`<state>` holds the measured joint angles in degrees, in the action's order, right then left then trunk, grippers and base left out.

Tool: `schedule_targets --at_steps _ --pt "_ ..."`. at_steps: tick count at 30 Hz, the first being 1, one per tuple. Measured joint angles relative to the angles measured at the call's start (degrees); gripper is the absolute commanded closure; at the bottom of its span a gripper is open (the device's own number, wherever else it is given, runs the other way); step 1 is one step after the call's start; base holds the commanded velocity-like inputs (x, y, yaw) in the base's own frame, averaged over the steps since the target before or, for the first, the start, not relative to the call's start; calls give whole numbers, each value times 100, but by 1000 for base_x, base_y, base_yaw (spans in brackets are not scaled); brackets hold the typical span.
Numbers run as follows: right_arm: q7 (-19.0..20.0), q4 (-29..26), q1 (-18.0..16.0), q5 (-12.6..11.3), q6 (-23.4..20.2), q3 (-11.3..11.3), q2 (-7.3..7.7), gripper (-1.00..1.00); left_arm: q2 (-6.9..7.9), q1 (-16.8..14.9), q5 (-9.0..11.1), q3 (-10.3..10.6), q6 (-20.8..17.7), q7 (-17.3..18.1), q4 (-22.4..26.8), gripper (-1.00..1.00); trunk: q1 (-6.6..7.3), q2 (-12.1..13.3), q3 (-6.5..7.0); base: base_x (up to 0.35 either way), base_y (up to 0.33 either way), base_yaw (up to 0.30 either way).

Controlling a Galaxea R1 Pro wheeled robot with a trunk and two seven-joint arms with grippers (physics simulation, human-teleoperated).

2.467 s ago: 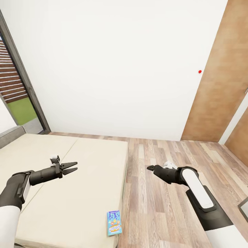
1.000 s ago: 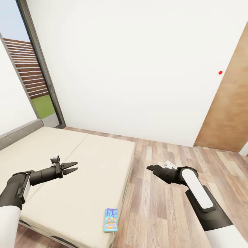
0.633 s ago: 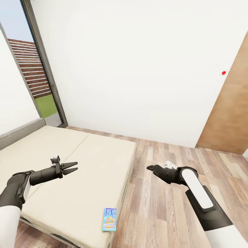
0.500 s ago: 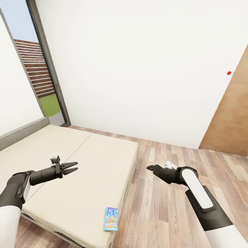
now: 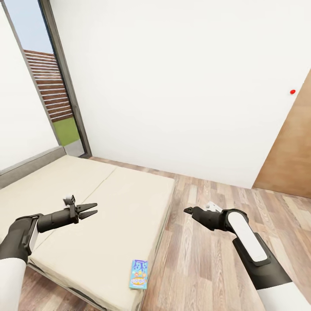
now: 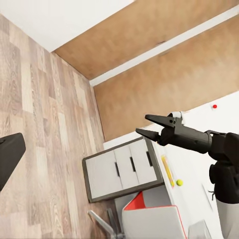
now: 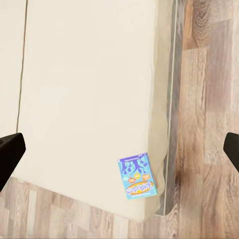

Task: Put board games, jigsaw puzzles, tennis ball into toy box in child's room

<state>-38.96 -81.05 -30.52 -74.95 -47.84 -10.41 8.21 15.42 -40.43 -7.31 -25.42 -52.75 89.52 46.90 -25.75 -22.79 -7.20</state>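
A small blue board game (image 5: 139, 274) lies flat on the beige bed (image 5: 99, 203), close to its near corner by the wooden floor; the right wrist view looks down on this board game (image 7: 137, 176). My left gripper (image 5: 95, 208) hovers open over the mattress, well left of and above the box. My right gripper (image 5: 187, 211) hangs open over the floor beside the bed, holding nothing. In the left wrist view, my right gripper (image 6: 143, 125) has its jaws apart, and a small yellow-green tennis ball (image 6: 179, 182) rests far off on a pale surface.
A dark-framed glass door (image 5: 65, 86) stands at the back left, and a wooden door (image 5: 289, 151) at the right. Wooden floor (image 5: 207, 259) runs along the bed's right side. A grey drawer unit (image 6: 124, 169) and a red-and-white object (image 6: 144, 214) lie in the left wrist view.
The whole head view has shifted: the camera turned, bringing more of the glass door in at the left and pushing the wooden door right. Both arms hold the same pose.
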Motion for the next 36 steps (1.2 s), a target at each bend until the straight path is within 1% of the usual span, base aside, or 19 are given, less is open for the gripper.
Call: schedule_targets --at_steps 10,15,21,29,36 --pt "0 -4 0 -1 0 -5 0 -100 0 0 0 0 0 0 0 -100 0 0 0 0 -33 213" --pt "0 -13 0 0 -1 -10 0 -100 0 -1 0 0 0 0 -2 -100 0 0 0 0 -186 59" --pt "0 -15 0 0 0 -14 -2 -100 0 -1 0 -5 0 0 0 -100 0 -1 0 0 -47 44" --pt "0 -17 -1 -4 0 -15 -1 -100 1 0 0 -2 -1 0 1 -100 0 0 0 8 -26 203" --pt "0 -19 1 -9 0 -17 0 -100 0 -2 4 -3 -13 0 -1 -100 0 0 0 38 -142 54"
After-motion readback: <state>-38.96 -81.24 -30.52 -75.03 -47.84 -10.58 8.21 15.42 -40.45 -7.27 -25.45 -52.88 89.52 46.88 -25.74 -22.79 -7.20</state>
